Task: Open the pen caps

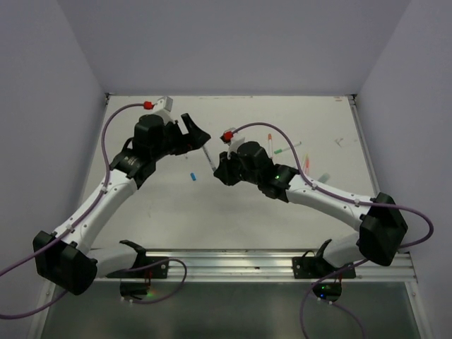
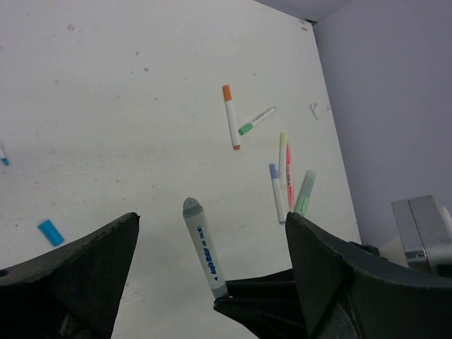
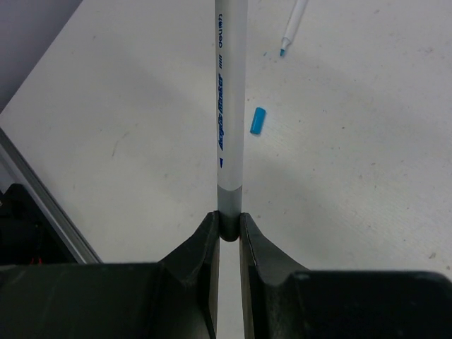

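Pen is clamped by its grey tail in my right tool, which is nearly shut on it and holds it up off the surface. My left tool is spread wide and holds nothing. The pen's grey cap sits between its fingers, not touching. A loose blue cap lies left of centre, and the other capped pens lie far right.

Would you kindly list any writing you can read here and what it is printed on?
Pen held in the right gripper: blue lettering along the white barrel, too blurred to read.
Same barrel, small blue word: possibly "deli", uncertain.
Other pens: any print too small.
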Controlling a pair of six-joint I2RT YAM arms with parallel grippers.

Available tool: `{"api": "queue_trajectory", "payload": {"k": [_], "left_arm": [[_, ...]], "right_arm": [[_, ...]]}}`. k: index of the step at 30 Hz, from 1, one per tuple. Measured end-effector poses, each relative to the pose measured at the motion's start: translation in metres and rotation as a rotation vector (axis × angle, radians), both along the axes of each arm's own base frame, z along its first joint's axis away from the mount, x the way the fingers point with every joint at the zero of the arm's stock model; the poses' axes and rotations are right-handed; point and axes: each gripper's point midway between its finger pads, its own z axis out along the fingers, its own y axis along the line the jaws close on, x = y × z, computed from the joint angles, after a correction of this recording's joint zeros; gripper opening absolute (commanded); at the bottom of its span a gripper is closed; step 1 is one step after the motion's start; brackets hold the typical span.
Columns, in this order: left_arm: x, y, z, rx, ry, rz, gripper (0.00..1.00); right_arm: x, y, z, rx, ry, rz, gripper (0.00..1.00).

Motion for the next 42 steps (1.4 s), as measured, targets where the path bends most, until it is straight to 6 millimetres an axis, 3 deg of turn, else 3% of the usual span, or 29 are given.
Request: {"api": "queue_trajectory", "payload": {"k": [5, 17, 34, 35, 37, 39, 40, 42], "left_arm": [[-0.001, -0.005, -0.001, -0.018, 0.019, 0.049, 0.74], [-0.01, -0.021, -0.01, -0.027, 0.053, 0.082, 0.48], [-0.009, -0.023, -0.032, 0.008, 0.095, 0.089, 0.27], [-0.009, -0.023, -0.032, 0.009, 0.095, 0.089, 0.24], [-0.009, -0.024, -0.032, 0.005, 0.098, 0.09, 0.02], [-0.009, -0.025, -0.031, 0.001, 0.097, 0.087, 0.0], [-0.009, -0.025, -0.031, 0.001, 0.096, 0.087, 0.0], [-0.009, -0.025, -0.032, 0.002, 0.097, 0.087, 0.0]], "right_arm": [[-0.004, 0.001, -0.006, 0.005, 0.003, 0.006, 0.0], [-0.003, 0.012, 0.01, 0.071, -0.032, 0.011, 0.01], [-0.004, 0.017, 0.016, 0.093, -0.048, 0.011, 0.02], [-0.003, 0.017, 0.017, 0.095, -0.049, 0.012, 0.01], [-0.004, 0.018, 0.018, 0.098, -0.052, 0.013, 0.02], [-0.003, 0.018, 0.018, 0.102, -0.053, 0.012, 0.11], [-0.003, 0.018, 0.018, 0.102, -0.052, 0.012, 0.28], [-0.003, 0.019, 0.017, 0.114, -0.052, 0.009, 0.46]]}}
